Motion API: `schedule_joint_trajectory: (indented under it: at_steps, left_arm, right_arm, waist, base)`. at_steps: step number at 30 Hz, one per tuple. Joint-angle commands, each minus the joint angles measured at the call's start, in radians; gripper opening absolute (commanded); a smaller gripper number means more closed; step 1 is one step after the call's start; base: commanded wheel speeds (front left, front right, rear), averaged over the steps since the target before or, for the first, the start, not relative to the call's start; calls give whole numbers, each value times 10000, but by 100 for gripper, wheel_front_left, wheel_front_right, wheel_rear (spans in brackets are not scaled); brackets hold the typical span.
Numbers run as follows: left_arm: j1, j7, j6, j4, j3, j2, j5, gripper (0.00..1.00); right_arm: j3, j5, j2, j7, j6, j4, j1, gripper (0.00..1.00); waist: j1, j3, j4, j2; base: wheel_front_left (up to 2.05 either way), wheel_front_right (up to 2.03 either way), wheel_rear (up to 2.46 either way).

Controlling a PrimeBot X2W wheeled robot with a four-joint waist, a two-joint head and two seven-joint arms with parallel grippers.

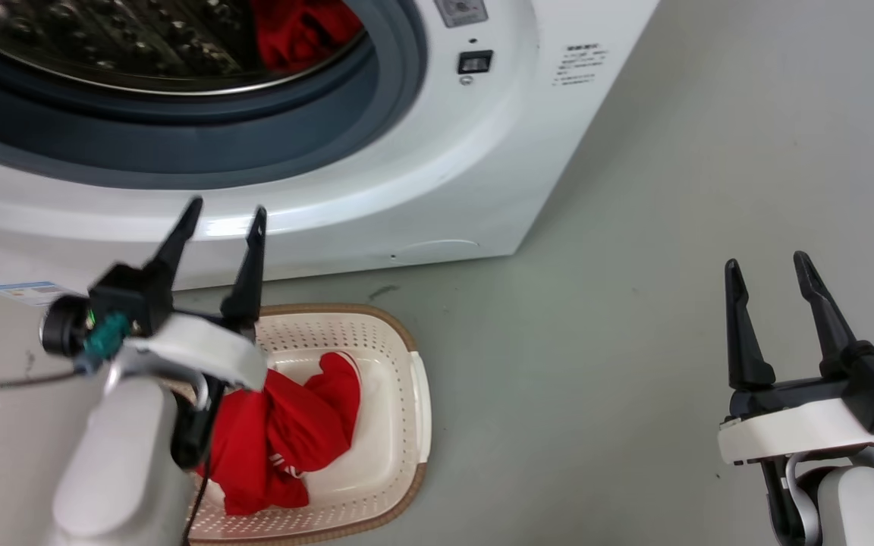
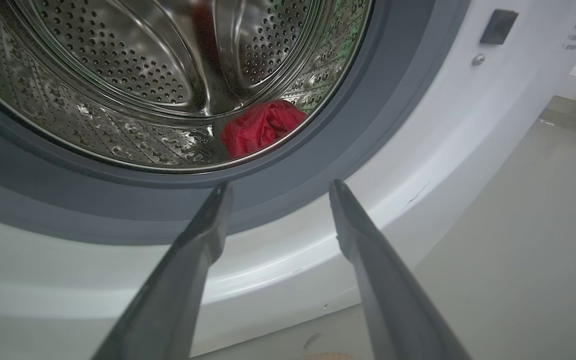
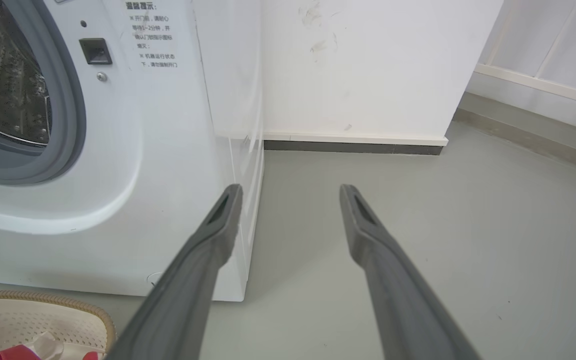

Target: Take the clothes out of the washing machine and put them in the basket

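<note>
The white washing machine point(image 1: 437, 174) fills the top of the head view, its grey-rimmed porthole open. One red garment point(image 1: 297, 34) lies inside the steel drum, also seen in the left wrist view as a red bundle point(image 2: 260, 127) at the drum's lower lip. The cream basket point(image 1: 399, 402) stands on the floor in front of the machine with red clothes point(image 1: 285, 432) in it. My left gripper point(image 1: 224, 212) hovers open and empty above the basket, pointing at the porthole. My right gripper point(image 1: 767, 262) is open and empty over bare floor at the right.
Grey floor point(image 1: 634, 303) stretches to the right of the machine. A white wall with a dark skirting point(image 3: 353, 147) stands behind the machine's right side. The basket's corner point(image 3: 43, 312) shows at the lower left of the right wrist view.
</note>
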State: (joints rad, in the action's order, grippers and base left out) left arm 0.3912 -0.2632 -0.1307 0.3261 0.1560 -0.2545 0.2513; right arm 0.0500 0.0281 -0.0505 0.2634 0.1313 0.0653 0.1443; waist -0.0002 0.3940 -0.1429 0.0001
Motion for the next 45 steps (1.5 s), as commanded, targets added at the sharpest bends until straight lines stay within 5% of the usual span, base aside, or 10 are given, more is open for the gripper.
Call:
schedule_joint_trajectory:
  at_steps: [1, 7, 19, 27, 38, 39, 40, 41, 45]
  left_arm:
    - [510, -22, 9, 345, 27, -137, 139, 100]
    - [3162, 1081, 9, 1641, 511, -931, 520, 100]
    - [9485, 6328, 10, 3820, 1651, -3119, 1167, 100]
    - [11670, 9419, 266, 4962, 1734, -3422, 1245, 100]
    - [12302, 10407, 287, 5867, 2171, -3252, 1128, 100]
    - [12249, 10477, 254, 5927, 2245, -3230, 1123, 91]
    - [12225, 10518, 240, 5976, 2300, -3244, 1123, 22]
    - [12210, 10563, 194, 6022, 2358, -3242, 1147, 0]
    - [12309, 10219, 146, 5942, 2382, -3254, 1280, 0]
  right_arm:
    - [-25, 141, 1, 21, -12, -62, 83, 100]
    - [-229, 441, 8, 22, -10, -194, 263, 100]
    - [-973, 1585, 16, 20, -10, -741, 689, 100]
    - [-1708, 2071, 16, 20, -10, -947, 513, 100]
    - [-1552, 2233, 13, 20, -10, -1237, 215, 100]
    - [-1537, 2250, 13, 20, -10, -1247, 216, 100]
    - [-1531, 2254, 13, 20, -10, -1260, 224, 100]
    - [-1538, 2247, 14, 22, -10, -1270, 244, 100]
    - [-1553, 2228, 13, 22, -10, -1279, 411, 100]
  waist:
    - [2, 305, -335, -1]
    - [2, 1270, -1014, -1]
    - [2, 3699, -2750, -1]
    - [2, 4410, -3399, -1]
    - [2, 4742, -3376, -1]
    - [2, 4759, -3362, -1]
    - [2, 4780, -3345, -1]
    - [2, 4798, -3332, -1]
    - [2, 4873, -3277, -1]
  base:
    - [0, 0, 0]
    - [0, 0, 0]
    - [0, 0, 0]
    - [0, 0, 0]
    - [0, 0, 0]
    - [0, 0, 0]
    - [0, 0, 0]
    - [0, 0, 0]
    - [0, 0, 0]
